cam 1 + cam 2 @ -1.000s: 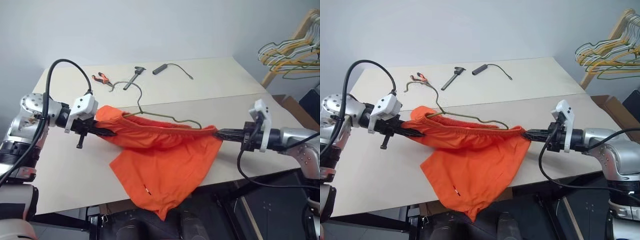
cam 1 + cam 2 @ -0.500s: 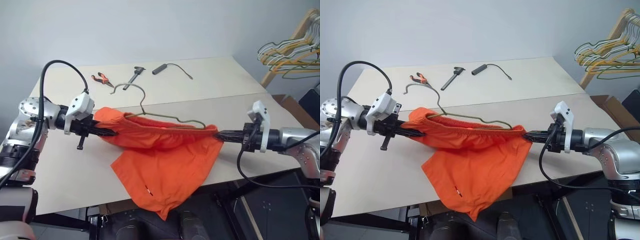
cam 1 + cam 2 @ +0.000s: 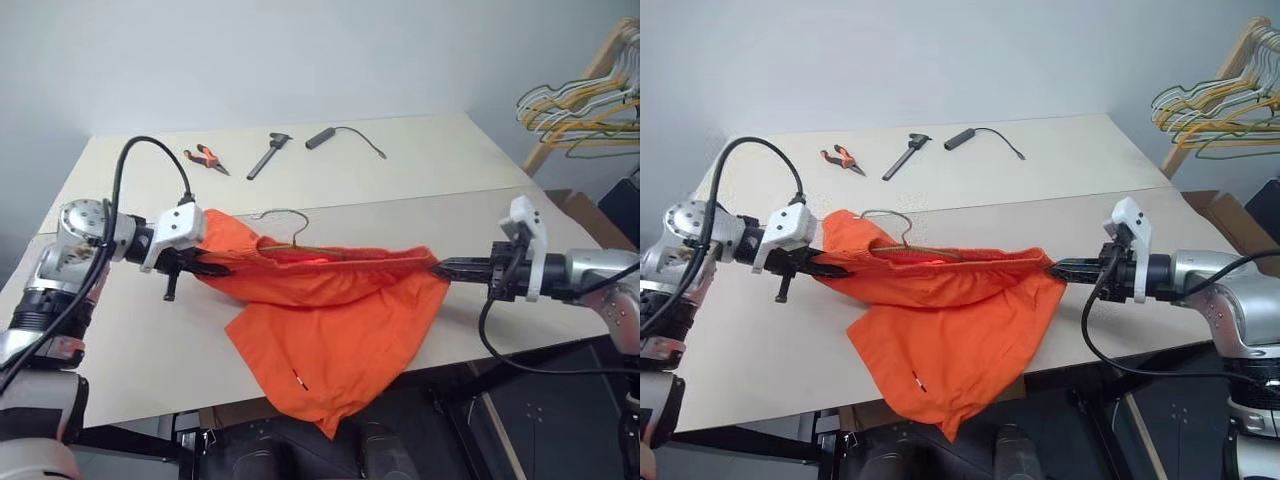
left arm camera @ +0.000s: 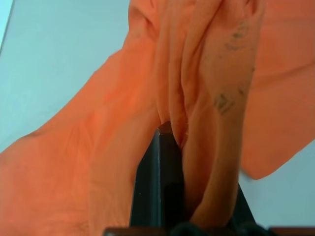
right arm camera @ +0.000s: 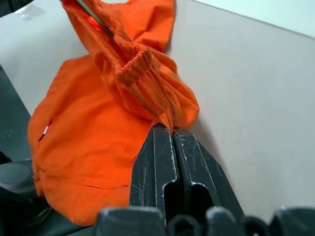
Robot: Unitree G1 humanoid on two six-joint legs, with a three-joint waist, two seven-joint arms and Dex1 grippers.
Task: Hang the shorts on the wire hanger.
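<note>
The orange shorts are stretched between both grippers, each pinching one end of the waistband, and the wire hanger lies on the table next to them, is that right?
Not quite. The shorts are indeed stretched between the left gripper and the right gripper, each shut on one end of the waistband. But the wire hanger is not beside them: the right eye view shows it inside the waistband, with its hook sticking up out of it.

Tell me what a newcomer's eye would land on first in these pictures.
The bright orange shorts dominate: stretched by the waistband between the left claw and the right claw, both shut on the cloth, with the legs drooping over the table's near edge. Next comes the wire hanger, whose hook pokes up out of the waistband near the left claw. A bunch of coloured hangers stands out at the far right.
</note>
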